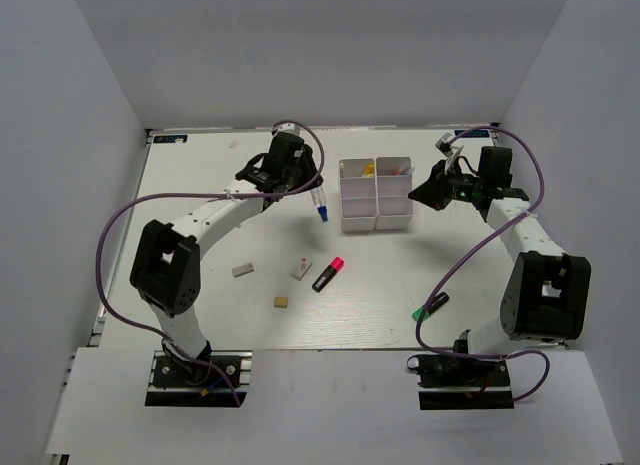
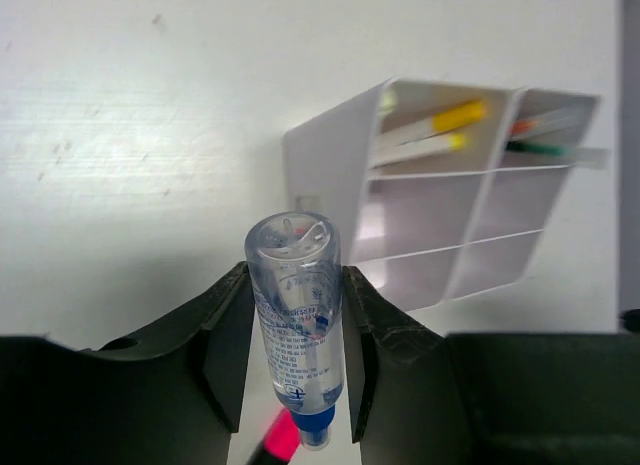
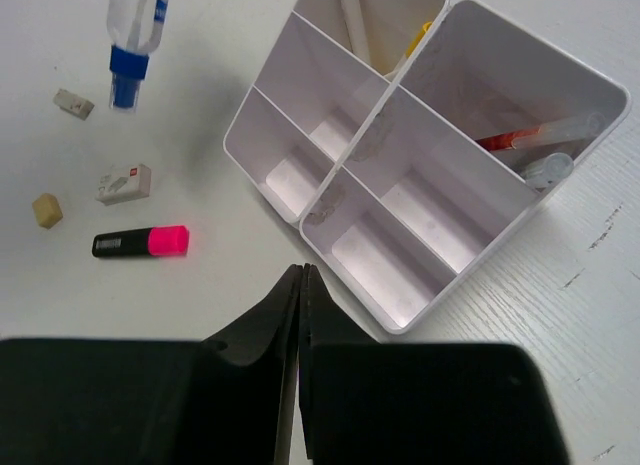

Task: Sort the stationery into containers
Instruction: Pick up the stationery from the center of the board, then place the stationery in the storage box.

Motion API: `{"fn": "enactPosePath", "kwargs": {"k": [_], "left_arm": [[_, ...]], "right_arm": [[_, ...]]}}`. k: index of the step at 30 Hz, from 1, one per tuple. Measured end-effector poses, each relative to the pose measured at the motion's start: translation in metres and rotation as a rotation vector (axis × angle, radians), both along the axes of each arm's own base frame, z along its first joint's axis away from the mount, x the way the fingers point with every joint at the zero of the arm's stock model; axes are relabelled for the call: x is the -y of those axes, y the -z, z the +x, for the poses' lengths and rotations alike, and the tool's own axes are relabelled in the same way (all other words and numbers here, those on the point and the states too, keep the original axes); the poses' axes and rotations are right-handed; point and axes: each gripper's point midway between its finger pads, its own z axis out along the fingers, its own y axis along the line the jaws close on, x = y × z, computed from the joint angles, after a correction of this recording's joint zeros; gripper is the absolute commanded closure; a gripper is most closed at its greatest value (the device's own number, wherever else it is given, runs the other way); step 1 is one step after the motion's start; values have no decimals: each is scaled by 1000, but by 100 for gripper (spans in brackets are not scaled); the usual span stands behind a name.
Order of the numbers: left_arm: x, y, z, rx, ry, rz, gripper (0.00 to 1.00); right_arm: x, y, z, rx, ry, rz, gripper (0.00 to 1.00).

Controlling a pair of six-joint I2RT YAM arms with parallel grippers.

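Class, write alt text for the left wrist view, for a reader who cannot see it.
The left gripper clamps a clear blue-capped bottle over the white table. Beyond sits the white six-compartment box, yellow-tipped pens in one compartment.

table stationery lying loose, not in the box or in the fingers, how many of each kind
highlighters: 2 (pink-and-black highlighter, green-and-black highlighter)
erasers: 3 (small white eraser, labelled white eraser, tan eraser)
total: 5
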Motion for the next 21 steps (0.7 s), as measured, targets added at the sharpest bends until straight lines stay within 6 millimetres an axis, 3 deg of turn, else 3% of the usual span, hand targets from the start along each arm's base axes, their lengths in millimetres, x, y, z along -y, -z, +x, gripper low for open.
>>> {"fn": "enactPosePath", "kwargs": {"k": [4,12,21], "left_arm": [[17,-33,11,123,63,-70,100],[51,-66,27,286,177,-165,100],[84,-62,53,440,269,-169,100]], "right_arm": [[-1,0,-1,-4,-3,3,96],[-1,1,-2,-8,-5,5,96],[-1,13,-10,-47,-6,8,95]]}}
